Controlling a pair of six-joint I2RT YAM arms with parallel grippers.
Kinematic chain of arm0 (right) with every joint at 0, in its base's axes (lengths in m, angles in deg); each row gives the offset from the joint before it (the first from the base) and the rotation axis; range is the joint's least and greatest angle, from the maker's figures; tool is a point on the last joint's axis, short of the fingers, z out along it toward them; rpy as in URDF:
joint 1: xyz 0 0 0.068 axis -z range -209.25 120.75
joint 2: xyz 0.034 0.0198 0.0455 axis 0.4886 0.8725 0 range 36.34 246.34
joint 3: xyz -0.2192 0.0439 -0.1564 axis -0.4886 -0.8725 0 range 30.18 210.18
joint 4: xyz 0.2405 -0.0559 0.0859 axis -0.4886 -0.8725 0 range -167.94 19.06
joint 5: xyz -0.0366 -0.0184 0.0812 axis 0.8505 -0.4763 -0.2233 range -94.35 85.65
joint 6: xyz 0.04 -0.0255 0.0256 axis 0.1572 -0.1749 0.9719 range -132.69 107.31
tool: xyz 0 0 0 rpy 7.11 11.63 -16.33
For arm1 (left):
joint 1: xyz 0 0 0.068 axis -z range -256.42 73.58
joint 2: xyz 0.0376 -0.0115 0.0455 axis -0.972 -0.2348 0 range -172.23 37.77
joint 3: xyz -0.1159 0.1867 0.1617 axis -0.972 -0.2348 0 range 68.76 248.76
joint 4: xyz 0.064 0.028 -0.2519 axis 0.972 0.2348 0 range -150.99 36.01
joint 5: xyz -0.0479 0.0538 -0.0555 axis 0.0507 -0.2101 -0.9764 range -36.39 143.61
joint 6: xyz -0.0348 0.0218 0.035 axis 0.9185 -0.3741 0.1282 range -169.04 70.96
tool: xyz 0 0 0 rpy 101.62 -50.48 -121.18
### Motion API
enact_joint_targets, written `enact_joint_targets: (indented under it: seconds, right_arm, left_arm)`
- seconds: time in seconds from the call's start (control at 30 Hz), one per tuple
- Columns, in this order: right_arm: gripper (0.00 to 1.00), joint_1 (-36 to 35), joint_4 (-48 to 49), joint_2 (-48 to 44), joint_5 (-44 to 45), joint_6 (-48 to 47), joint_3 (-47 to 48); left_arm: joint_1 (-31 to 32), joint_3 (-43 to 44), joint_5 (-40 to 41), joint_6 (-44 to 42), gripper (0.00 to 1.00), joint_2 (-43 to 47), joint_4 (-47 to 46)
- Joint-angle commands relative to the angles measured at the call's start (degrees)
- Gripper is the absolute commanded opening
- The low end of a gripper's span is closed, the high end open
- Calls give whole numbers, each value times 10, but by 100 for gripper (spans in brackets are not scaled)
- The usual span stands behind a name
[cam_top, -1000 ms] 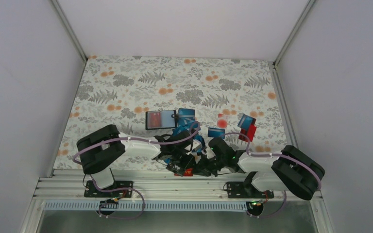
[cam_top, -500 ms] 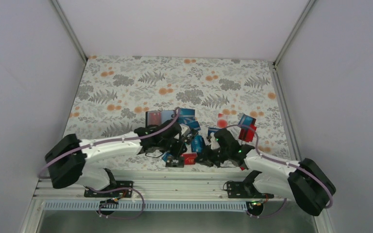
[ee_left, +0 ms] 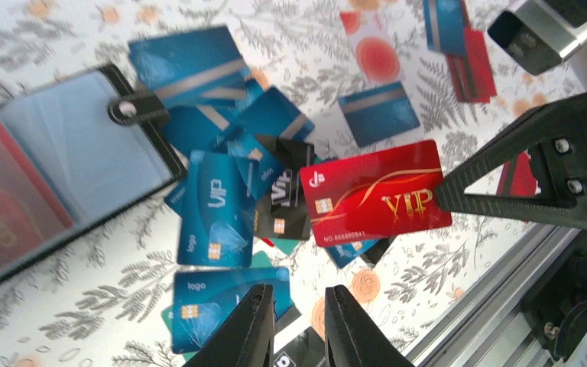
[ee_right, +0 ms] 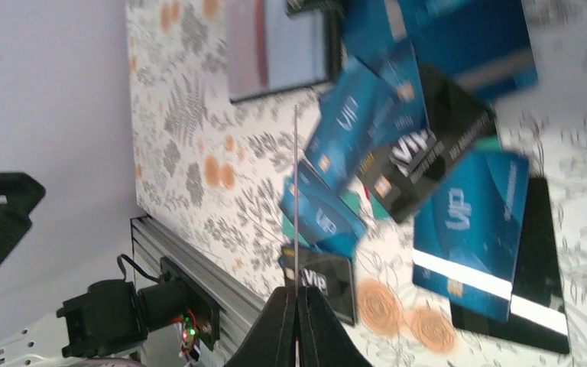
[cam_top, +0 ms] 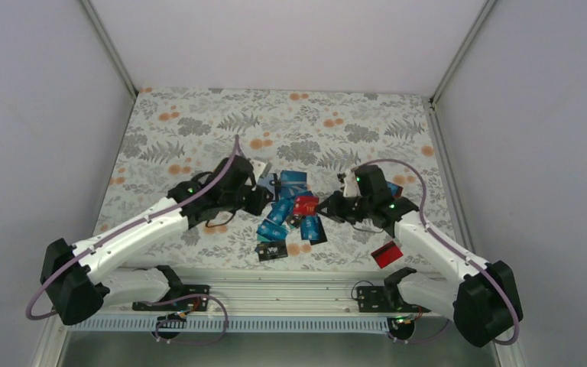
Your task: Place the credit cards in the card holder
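**Operator:** What is the state of each gripper?

**Technician:** The right gripper is clamped on one short edge of the red card. In its own wrist view the card shows edge-on, as a thin line rising from the fingers. The left gripper has its jaws a narrow gap apart with nothing between them. It hangs over the loose credit cards.

**Operator:** Where is the card holder relative to the held card?

**Technician:** The card holder lies open and flat on the bench, on the left arm's side of the heap. Its strap tab reaches the edge of the heap. One red card sits in its outer pocket, and the grey-blue pocket beside it looks free. The held red card is apart from the holder, with the heap between them. In the top view the left arm covers most of the holder.

**Operator:** How should the insertion be performed?

**Technician:** Recommended procedure, as judged from this position:
1. Carry the card across the heap high enough not to drag loose cards.
2. Turn it until its free short edge runs parallel to the mouth of the free pocket.
3. Approach nearly flat, at a shallow angle.
4. The holder is probably light and may slide, so pin its rim with the left gripper before pushing.
5. Release only once most of the card is inside.
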State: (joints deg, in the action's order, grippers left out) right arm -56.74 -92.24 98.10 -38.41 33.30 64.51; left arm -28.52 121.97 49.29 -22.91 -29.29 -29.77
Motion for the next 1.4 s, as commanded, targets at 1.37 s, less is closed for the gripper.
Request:
enact_joint_targets:
  seconds: [1.37]
  right_arm:
    - [4, -318, 335, 128, 721, -486, 151]
  left_arm:
    - [-207, 320, -277, 178, 58, -161, 74]
